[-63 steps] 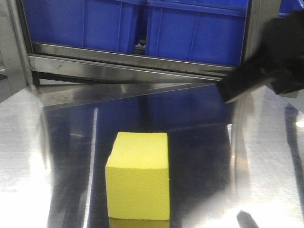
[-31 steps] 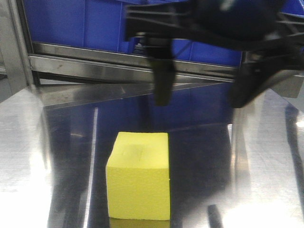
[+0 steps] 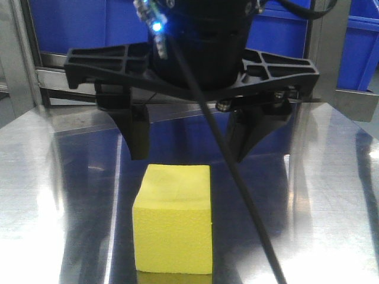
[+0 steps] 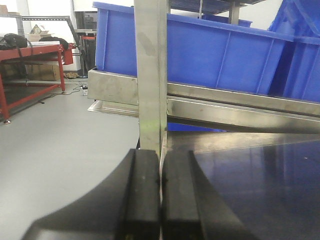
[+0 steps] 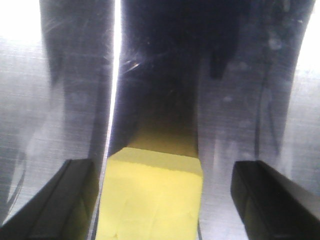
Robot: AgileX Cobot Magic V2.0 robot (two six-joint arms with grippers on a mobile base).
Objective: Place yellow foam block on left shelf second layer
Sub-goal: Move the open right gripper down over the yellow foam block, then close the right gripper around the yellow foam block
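Observation:
The yellow foam block (image 3: pixel 173 228) rests on the shiny steel table (image 3: pixel 53 177), near its front edge. My right gripper (image 3: pixel 190 151) hangs just above and behind the block's top, open, one finger on each side. In the right wrist view the block (image 5: pixel 150 200) lies between the two spread fingers (image 5: pixel 67 200) without touching either. My left gripper (image 4: pixel 160 195) is shut on nothing, its pads pressed together in front of a steel shelf post (image 4: pixel 150 75). The front view does not show the left gripper.
Blue bins (image 3: pixel 71 23) sit on the steel shelf (image 3: pixel 77 74) behind the table; the left wrist view shows a blue bin (image 4: pixel 210 55) on a shelf rail (image 4: pixel 225 107). A black cable (image 3: pixel 249 207) hangs down past the block's right side. Grey floor (image 4: pixel 60 140) lies left of the table.
My right arm swung in from the right edge to a spot over the block, and its open fingers now straddle it from above. The block has not moved.

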